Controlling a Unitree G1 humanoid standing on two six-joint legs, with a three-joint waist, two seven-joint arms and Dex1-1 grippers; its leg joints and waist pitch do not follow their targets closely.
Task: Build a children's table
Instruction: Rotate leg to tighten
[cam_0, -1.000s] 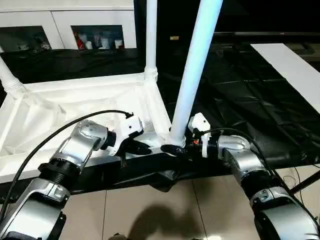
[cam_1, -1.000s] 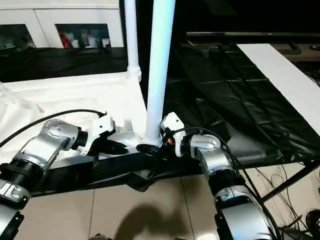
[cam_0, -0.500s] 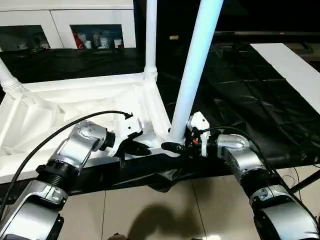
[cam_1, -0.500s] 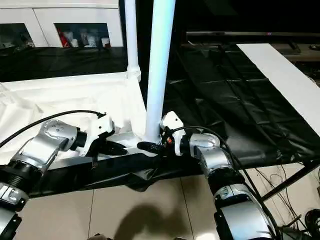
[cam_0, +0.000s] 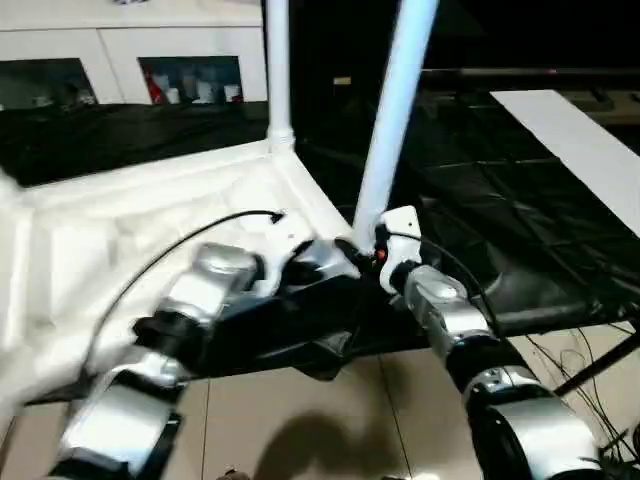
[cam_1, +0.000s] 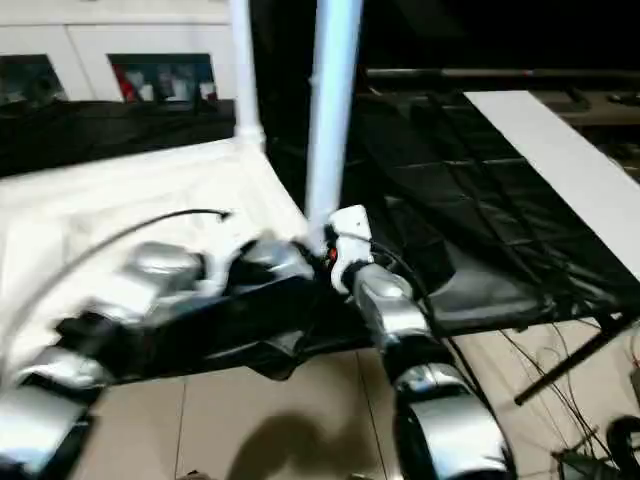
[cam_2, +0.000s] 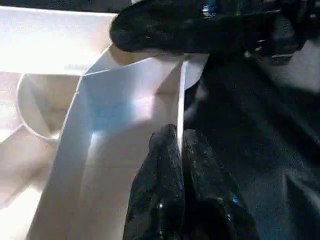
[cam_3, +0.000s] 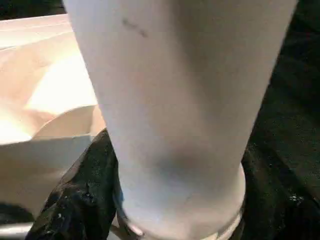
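Tabletop (cam_0: 150, 220) swung left | left end effector (cam_2: 179, 150) pinches rim (tight) | right end effector (cam_3: 165, 220) grasps leg (cam_0: 392, 120)

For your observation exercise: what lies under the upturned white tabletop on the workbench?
Black sheeting spreads beneath the tabletop and drapes over the bench's front edge. The bench surface itself is covered by it, so its material cannot be seen. Tiled floor shows below the front edge.

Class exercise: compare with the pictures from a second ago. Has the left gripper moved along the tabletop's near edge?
No. The left gripper has swung with the tabletop, still pinching the same part of the rim by the near corner leg, now almost meeting the right gripper there.
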